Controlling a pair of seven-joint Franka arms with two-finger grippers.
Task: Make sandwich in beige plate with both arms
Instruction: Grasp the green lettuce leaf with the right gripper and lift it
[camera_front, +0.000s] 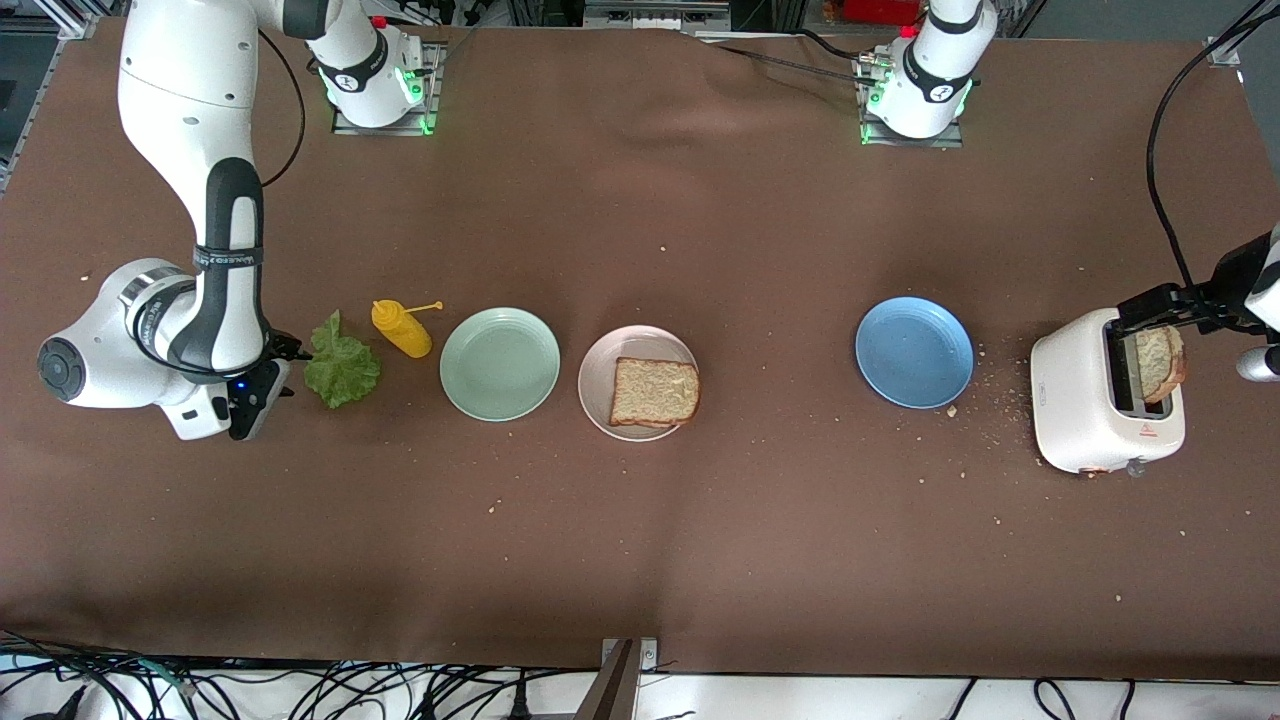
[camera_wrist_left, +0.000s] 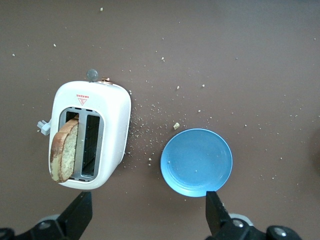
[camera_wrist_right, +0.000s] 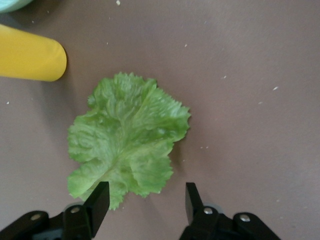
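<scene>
Over the lettuce leaf (camera_wrist_right: 127, 137), your right claw (camera_wrist_right: 145, 205) gapes and could crumple it; left claw (camera_wrist_left: 149, 212), parted, waits over the toaster (camera_wrist_left: 90, 135).

A red warning triangle marks the toaster (camera_wrist_left: 90, 134).

Green lettuce (camera_front: 342, 371); beige plate (camera_front: 600, 365); brown bread (camera_front: 655, 391); blue plate (camera_front: 914, 352); white toaster (camera_front: 1085, 420).

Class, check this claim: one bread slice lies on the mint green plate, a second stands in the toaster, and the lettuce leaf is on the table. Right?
Not quite. The bread slice lies on the beige plate, as the front view shows; the mint green plate holds none. The second slice in the toaster and the lettuce leaf are right.
</scene>
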